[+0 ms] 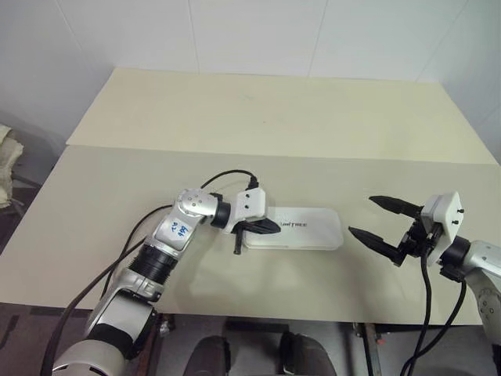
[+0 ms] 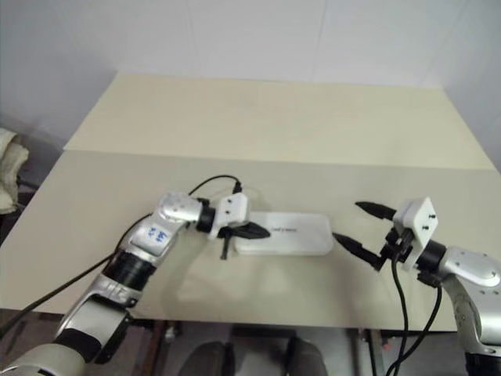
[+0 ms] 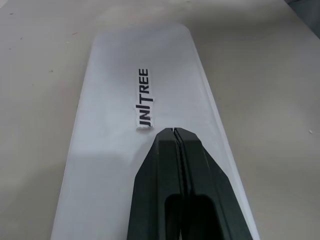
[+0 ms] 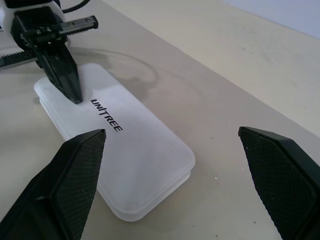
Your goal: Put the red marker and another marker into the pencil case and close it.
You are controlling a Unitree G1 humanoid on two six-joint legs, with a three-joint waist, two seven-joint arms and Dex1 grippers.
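The pencil case (image 1: 309, 229) lies flat and shut on the table, its white lid up with the dark "UNITREE" lettering (image 3: 144, 102) showing. My left gripper (image 1: 270, 229) is shut, with nothing between its fingers. Its tip (image 3: 174, 131) rests on the lid at the case's left end, just short of the lettering. The right wrist view shows that tip (image 4: 75, 95) down on the lid too. To the right of the case, clear of it, my right gripper (image 1: 360, 215) stands wide open and empty, aimed at the case. The red marker and another marker are out of view.
The beige table (image 1: 235, 125) has a seam running across it behind the case, and a white wall rises beyond its far edge. A black cable (image 1: 227, 176) loops over my left wrist. A pale cloth (image 1: 6, 157) lies off the table's left side.
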